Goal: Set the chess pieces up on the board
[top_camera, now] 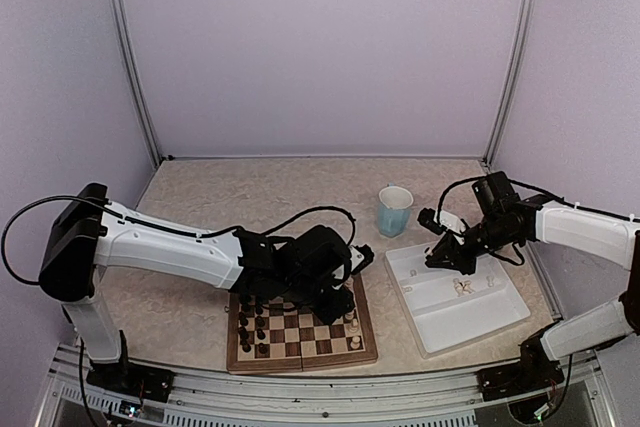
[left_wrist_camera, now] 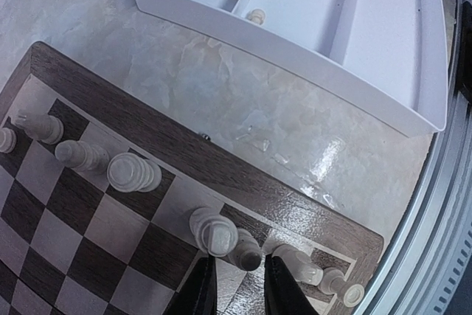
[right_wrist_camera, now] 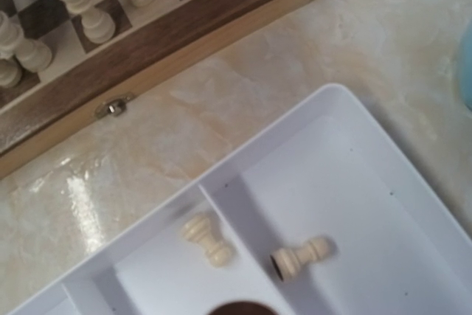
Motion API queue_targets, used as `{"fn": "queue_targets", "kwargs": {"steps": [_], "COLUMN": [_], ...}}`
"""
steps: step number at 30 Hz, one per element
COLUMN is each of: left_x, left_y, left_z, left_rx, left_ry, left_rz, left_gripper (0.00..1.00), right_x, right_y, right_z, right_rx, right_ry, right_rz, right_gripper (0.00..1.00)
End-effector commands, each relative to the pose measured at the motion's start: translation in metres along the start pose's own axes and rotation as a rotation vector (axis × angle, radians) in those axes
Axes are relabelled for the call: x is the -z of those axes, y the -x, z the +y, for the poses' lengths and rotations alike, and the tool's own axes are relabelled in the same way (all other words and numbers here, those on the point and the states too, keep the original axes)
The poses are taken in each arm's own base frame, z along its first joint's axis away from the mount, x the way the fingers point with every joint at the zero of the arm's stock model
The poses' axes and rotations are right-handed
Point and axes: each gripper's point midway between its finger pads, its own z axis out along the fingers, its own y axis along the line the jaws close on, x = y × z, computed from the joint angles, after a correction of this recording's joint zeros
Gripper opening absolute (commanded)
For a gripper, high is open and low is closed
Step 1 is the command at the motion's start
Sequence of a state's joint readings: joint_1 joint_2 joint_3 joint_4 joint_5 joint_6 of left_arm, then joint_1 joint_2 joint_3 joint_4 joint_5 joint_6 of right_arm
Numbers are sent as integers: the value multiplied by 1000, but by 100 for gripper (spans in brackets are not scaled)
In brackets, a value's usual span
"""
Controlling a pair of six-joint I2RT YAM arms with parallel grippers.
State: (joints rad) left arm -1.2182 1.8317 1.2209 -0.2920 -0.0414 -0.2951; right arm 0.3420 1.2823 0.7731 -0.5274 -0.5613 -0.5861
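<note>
Left wrist: my narrow left fingers straddle a cream piece on the board, grip unclear; I judge I'm closing on it. My closed right fingers already hold a piece above the tray.

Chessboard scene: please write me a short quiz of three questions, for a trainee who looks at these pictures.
1. True or false: the white tray is empty.
2. Which tool is over the board? A. left B. right C. neither
3. Name the thing that stands on the table just beyond the tray.
Key: 1. False, cream pieces lie in it. 2. A, the left tool. 3. The blue mug.
</note>
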Motion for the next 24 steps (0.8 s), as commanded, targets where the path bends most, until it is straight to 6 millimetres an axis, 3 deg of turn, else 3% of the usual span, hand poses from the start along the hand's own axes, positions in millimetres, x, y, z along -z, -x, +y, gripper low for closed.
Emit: {"fn": "queue_targets", "kwargs": {"steps": [1,8,13,24], "left_x": [1,-10,-13,-5], "left_y": [0,-7,-10,-8], "left_z": [-2,-4,-3,-6], "left_rx": [22,23,23,15], "left_ry": [-8,-19,-18,-30], "left_rz": [-4,26,39,31], "left_gripper": [23,15,16,6], "right_x": [0,0,0,0], "right_y": [1,-1,-1,0], "right_z": [-1,0,-1,-1], "right_rx": [-4,-3,-1,-1], "right_ry": [4,3,2,5], "right_rz": [-12,-8,-9,-10], "right_gripper": [7,7,7,8]}}
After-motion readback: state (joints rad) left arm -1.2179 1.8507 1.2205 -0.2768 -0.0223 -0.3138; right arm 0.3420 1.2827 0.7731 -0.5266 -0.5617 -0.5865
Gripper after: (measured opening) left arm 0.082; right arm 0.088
